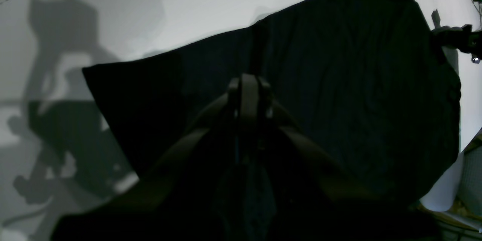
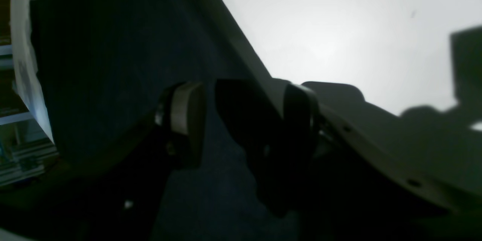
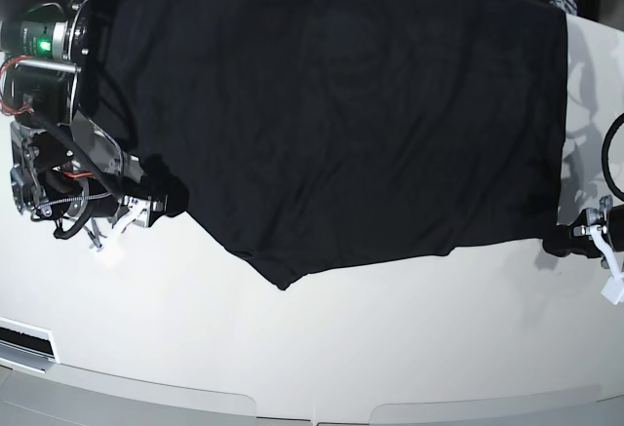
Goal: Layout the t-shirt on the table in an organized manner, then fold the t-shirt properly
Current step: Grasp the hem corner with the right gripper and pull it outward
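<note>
The table (image 3: 322, 348) lies bare in front of both grippers. The shirt (image 3: 331, 114) is spread flat across it between them. The right gripper (image 2: 244, 116), jaws spread, straddles the shirt's edge; the left gripper (image 1: 248, 94), pressed together, sits at the opposite corner.

Left pincer (image 1: 248, 83) closed; right pincer (image 2: 241, 113) spread wide.

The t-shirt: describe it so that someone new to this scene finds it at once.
Start from the glossy white table. Across its far half lies the t-shirt, a broad sheet of plain black fabric spread flat. It is the only cloth there, and the only large dark shape on the white surface.
</note>
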Controlling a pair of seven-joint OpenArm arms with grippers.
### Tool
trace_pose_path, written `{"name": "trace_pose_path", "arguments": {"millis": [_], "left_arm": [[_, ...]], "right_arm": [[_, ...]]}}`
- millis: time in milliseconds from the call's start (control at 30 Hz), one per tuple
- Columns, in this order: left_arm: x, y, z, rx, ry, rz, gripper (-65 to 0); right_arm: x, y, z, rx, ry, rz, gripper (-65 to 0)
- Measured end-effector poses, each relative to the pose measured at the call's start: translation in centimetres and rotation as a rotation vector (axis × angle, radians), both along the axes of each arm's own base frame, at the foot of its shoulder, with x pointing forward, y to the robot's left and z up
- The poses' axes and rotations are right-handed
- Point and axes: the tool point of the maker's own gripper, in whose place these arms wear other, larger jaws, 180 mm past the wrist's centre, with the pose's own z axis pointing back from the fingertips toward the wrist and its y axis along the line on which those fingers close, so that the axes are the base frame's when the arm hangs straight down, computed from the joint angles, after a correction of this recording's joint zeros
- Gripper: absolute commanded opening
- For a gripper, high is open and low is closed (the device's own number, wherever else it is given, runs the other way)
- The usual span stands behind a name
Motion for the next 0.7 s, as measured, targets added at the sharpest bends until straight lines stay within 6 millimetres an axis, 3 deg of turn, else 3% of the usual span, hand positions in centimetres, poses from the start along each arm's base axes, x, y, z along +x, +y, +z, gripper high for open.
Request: {"name": "trace_pose_path", "arguments": {"millis": [233, 500, 700], "left_arm": [[0.0, 0.0, 0.0, 0.0, 0.0, 0.0, -65.0], [0.1, -0.1, 0.2, -0.016, -0.007, 0.003, -65.0], [0.1, -0.2, 0.2, -0.017, -0.008, 0.003, -65.0]], "right_arm": [[0.0, 1.4, -0.9, -0.002, -0.02, -0.007, -30.1], [1.5, -0.4, -1.6, -0.132, -0.087, -0.046, -30.1], [1.0, -1.0, -2.3, -0.166, -0.06, -0.062, -30.1]]}}
